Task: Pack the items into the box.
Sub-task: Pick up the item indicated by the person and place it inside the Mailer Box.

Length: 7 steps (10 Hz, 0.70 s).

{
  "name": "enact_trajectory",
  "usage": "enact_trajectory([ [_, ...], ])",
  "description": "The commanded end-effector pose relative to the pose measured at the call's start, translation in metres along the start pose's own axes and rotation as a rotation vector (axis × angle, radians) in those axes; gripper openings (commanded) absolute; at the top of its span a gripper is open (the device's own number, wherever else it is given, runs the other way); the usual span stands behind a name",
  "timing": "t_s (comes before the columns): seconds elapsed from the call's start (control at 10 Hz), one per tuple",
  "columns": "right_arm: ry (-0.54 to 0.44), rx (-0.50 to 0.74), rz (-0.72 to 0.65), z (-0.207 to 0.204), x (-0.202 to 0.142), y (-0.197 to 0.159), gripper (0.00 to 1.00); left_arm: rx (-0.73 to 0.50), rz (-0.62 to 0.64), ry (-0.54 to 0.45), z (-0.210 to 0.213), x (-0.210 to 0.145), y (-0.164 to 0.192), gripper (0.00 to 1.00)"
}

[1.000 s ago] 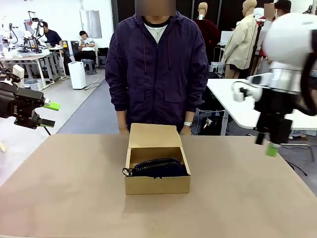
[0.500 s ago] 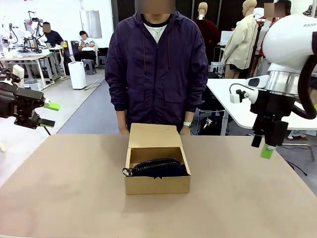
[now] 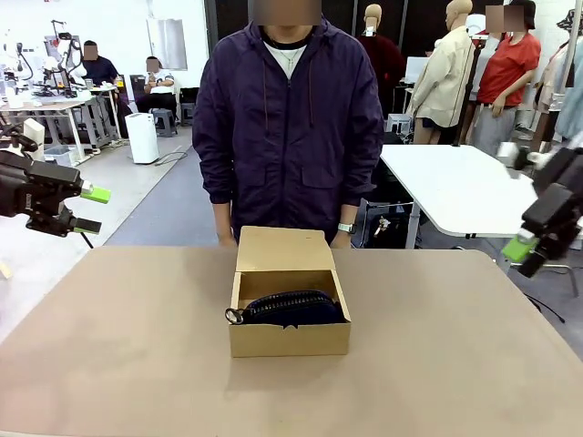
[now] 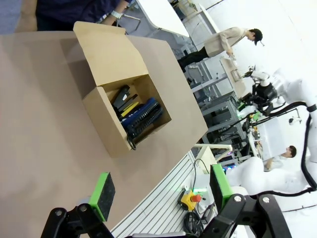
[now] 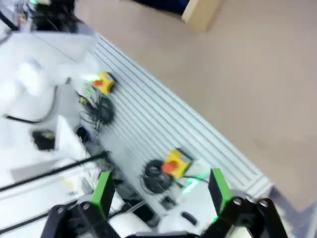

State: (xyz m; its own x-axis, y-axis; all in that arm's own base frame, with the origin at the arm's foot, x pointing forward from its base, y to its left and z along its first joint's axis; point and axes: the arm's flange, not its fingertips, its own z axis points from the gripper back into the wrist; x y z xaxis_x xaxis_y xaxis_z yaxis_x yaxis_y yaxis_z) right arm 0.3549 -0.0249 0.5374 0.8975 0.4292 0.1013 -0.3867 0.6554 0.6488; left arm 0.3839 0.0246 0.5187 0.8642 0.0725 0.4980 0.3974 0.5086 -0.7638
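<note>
My left gripper (image 3: 91,209) and right gripper (image 3: 526,258) hang empty, jaws apart. The dark navy zippered fabric pouch (image 3: 296,308) lies inside the small brown cardboard box (image 3: 289,340). It is probably soft and light, best pinched at its pull loop (image 3: 234,316).

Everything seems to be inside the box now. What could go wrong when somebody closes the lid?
1. The pull loop of the pouch pokes out at the left front corner of the box, so the lid flap could catch on it.
2. The pouch appears about level with the rim, so the flap may not shut flat.
</note>
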Motion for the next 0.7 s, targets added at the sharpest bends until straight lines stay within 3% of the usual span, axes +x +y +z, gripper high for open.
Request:
enact_trajectory([
  [0.0, -0.801, 0.535, -0.531, -0.009, -0.024, -0.006, 1.0, -0.005, -0.007, 0.007, 0.002, -0.001, -0.001, 1.0],
  [0.1, -0.907, 0.537, -0.503, -0.012, -0.031, -0.009, 1.0, -0.005, -0.007, 0.007, 0.002, -0.001, -0.001, 1.0],
  [0.2, -0.93, 0.547, -0.446, -0.016, -0.028, -0.008, 1.0, -0.005, -0.007, 0.007, 0.002, -0.001, -0.001, 1.0],
  [0.3, -0.893, 0.486, -0.411, -0.02, -0.015, -0.006, 1.0, -0.005, -0.007, 0.007, 0.002, -0.001, -0.001, 1.0],
  [0.4, -0.274, 0.293, -0.287, -0.002, -0.036, -0.024, 1.0, -0.005, -0.007, 0.007, 0.002, -0.001, -0.001, 1.0],
  [0.6, -0.274, 0.293, -0.287, -0.002, -0.036, -0.024, 1.0, -0.005, -0.007, 0.007, 0.002, -0.001, -0.001, 1.0],
])
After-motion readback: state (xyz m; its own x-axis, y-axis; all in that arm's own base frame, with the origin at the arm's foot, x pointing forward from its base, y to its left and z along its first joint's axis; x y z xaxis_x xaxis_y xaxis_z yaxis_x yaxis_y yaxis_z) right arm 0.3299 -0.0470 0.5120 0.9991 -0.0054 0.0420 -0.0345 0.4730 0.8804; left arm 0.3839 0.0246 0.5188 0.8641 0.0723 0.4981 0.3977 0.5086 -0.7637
